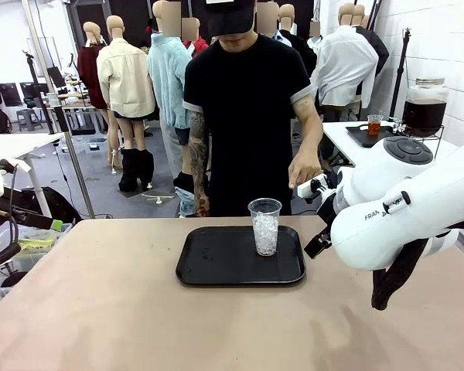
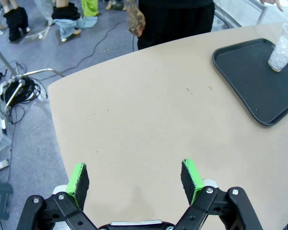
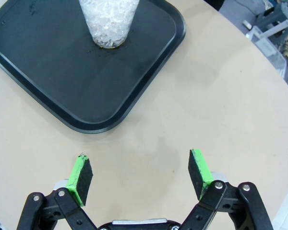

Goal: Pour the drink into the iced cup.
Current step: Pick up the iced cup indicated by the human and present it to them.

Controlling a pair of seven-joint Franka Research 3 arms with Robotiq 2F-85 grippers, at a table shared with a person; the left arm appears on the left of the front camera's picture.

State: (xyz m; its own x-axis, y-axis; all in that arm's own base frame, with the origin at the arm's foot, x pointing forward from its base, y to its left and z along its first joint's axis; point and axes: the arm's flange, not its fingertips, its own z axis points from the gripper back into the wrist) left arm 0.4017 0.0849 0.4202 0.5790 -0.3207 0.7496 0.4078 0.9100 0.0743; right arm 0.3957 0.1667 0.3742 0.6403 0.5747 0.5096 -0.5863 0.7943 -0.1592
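- Left hand [image 2: 134, 179]: open, its green pads spread wide, above bare surface [image 1: 100, 309] on the left side. The cup is well apart from it, away to the right and farther off.
- Tray [image 1: 216, 267]: black and flat, at the middle of the surface, towards the far edge.
- Cup [image 1: 264, 209]: clear plastic, upright on the right half of the tray and packed with ice [image 1: 264, 238]. A ring of wet shows round its foot in the right wrist view.
- Person [image 1: 247, 116]: in a black shirt, standing at the far side behind the tray, one arm hanging down to the left of the cup.
- Right arm [image 1: 402, 209]: bulks in from the right, just beside the tray's right edge.
- Right hand [image 3: 141, 177]: open, pads wide apart, over bare surface just off a corner of the tray. The cup stands ahead of its fingers, across the tray, clear of both pads.
- Jar [image 1: 425, 104]: holds dark liquid and stands on another table at the far right, behind the arm.
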